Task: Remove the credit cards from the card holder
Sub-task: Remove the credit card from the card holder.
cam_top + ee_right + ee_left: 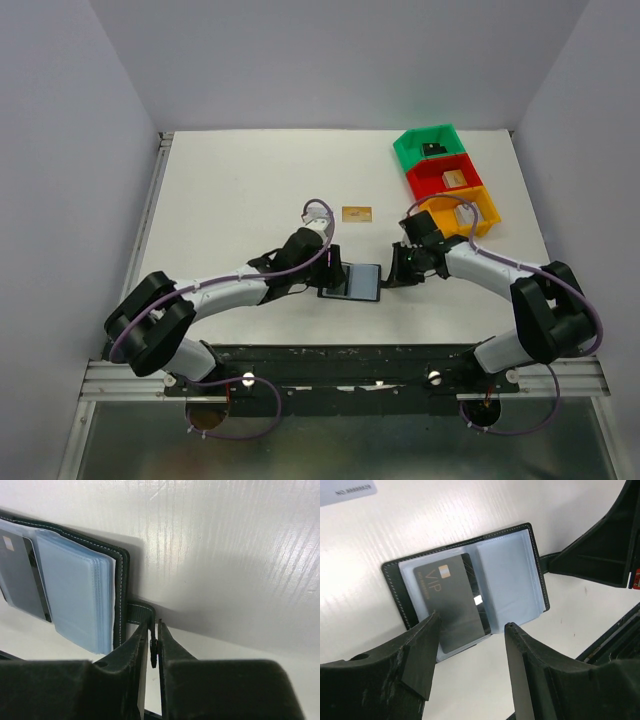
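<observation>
I've got the right gripper [155, 630] pinched shut on the strap tab [139, 613], I reckon to pin the card holder [363, 282] open mid-table. The left gripper [472, 626] is wide open, holding nothing, fingers straddling the black VIP card [451, 599] poking out. A gold card [356, 213] lies just beyond.

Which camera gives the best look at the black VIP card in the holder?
Left wrist view: the black VIP card shows nearly whole, tilted on the open card holder, print readable. The right wrist view catches only part of it at its left edge; from the top view the card is too small to make out.
</observation>
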`<act>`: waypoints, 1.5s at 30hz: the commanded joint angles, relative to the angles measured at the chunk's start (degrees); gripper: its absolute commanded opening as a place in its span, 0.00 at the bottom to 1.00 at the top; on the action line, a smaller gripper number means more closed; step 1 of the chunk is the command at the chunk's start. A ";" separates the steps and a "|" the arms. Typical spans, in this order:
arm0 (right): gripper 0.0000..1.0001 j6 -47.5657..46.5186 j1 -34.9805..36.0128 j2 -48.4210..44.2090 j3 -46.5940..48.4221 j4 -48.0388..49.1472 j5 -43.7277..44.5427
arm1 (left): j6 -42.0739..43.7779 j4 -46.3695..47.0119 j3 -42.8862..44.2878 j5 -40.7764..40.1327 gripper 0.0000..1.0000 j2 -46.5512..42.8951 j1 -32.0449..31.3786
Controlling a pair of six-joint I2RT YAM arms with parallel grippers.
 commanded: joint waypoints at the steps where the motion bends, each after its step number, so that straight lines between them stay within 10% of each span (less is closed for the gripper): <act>1: 0.28 -1.62 -0.03 -0.07 1.88 -3.29 2.59 | -1.65 0.36 -2.41 -4.54 0.65 -4.37 0.97; 15: 0.53 -4.34 -0.03 -8.76 7.24 -10.77 5.32 | -2.36 0.63 -3.73 -3.14 0.65 -8.51 2.81; 18: 0.47 -4.78 -0.03 -13.41 5.50 -4.82 -2.22 | -2.71 0.80 -3.20 -0.77 0.65 -7.81 3.60; 23: 0.08 -1.28 0.06 -14.49 -0.39 11.36 -19.00 | -5.52 -0.25 -2.33 -0.50 0.59 -5.44 5.10; 32: 0.18 5.76 1.03 -1.75 -2.16 26.93 -27.99 | -6.75 0.80 -0.65 1.96 0.23 0.18 6.15; 45: 0.20 7.35 2.17 8.54 -1.98 30.46 -28.00 | -6.93 2.65 -0.48 2.22 0.13 4.84 6.07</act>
